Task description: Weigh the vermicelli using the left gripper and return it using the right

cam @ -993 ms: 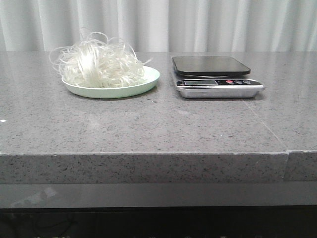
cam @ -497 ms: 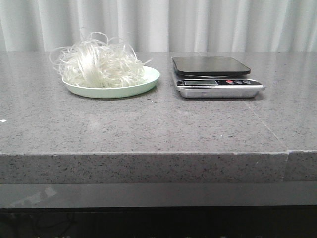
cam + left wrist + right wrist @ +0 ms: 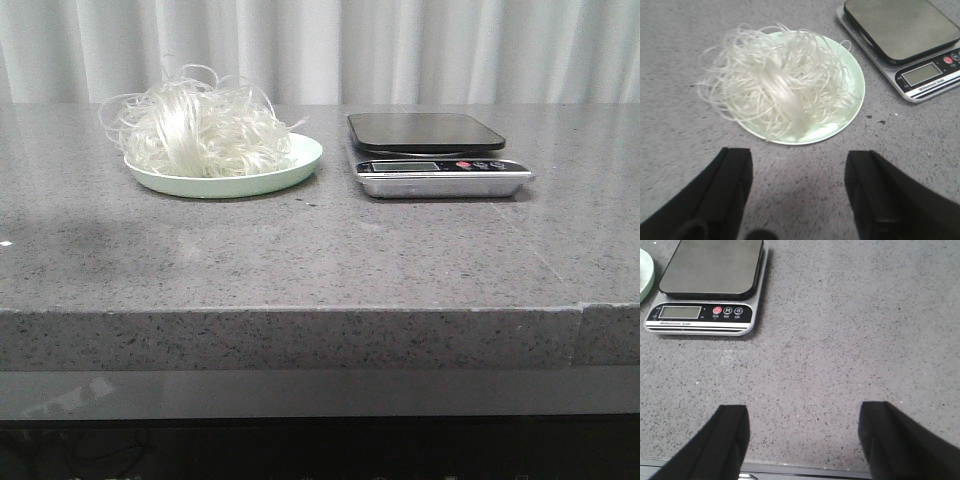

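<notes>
The vermicelli (image 3: 198,128), a fluffy nest of thin white strands, lies on a pale green plate (image 3: 300,158) at the back left of the grey counter. It also shows in the left wrist view (image 3: 775,85) on the plate (image 3: 852,95). My left gripper (image 3: 797,162) is open and empty, above the counter just short of the plate. A digital scale (image 3: 430,150) with a dark platform stands to the right of the plate; its platform is bare. It shows in the right wrist view (image 3: 710,270) too. My right gripper (image 3: 804,417) is open and empty near the counter's front edge. Neither gripper shows in the front view.
The grey speckled counter (image 3: 320,250) has a front edge close to the right gripper (image 3: 800,467). A seam runs through the counter at the right (image 3: 580,305). A white curtain (image 3: 400,50) hangs behind.
A faint shadow has appeared on the counter at the front left, in front of the plate. The vermicelli, plate and scale have not moved.
</notes>
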You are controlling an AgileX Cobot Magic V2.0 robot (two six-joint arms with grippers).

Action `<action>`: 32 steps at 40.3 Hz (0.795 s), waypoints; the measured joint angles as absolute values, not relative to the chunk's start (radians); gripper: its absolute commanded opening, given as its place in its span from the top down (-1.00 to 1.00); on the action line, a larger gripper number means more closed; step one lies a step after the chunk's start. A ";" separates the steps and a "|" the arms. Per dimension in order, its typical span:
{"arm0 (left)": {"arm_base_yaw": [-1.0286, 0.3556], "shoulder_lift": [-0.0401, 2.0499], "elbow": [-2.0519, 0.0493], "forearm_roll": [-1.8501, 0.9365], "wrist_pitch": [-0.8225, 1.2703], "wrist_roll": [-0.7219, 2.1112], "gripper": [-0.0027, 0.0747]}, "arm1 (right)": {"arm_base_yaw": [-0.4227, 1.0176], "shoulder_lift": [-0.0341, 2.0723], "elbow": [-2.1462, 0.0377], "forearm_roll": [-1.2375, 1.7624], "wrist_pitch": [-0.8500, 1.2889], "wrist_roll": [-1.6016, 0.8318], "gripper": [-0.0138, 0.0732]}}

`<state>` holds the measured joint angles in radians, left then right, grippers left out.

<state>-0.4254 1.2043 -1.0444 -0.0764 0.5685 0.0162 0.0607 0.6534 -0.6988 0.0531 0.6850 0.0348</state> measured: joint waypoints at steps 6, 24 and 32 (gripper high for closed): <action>-0.425 1.344 -1.130 -0.091 0.568 0.016 -0.31 | 0.061 0.653 -0.699 0.053 0.687 0.035 -0.64; -0.425 1.644 -1.293 -0.022 0.549 0.016 -0.31 | 0.061 0.653 -0.699 0.053 0.687 0.035 -0.64; -0.425 1.716 -1.308 -0.020 0.489 0.016 -0.31 | 0.061 0.653 -0.699 0.053 0.687 0.035 -0.64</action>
<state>-0.4254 1.7161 -1.3085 -0.0197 0.4890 0.0162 0.0607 0.6534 -0.6988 0.0531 0.6868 0.0348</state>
